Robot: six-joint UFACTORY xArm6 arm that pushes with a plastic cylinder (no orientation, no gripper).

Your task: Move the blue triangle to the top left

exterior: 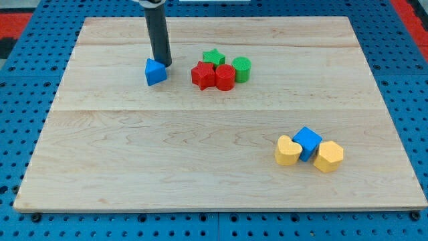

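The blue triangle (155, 71) lies on the wooden board (200, 167), left of the middle in the upper part of the view. My tip (163, 64) stands right behind the triangle's upper right edge, touching or almost touching it. The dark rod rises from there out of the view's top.
A cluster sits right of the triangle: a red star (202, 75), a red cylinder (225, 77), a green star (213, 57) and a green cylinder (242, 69). At lower right lie a yellow heart (287, 151), a blue cube (307, 143) and a yellow hexagon (328, 156).
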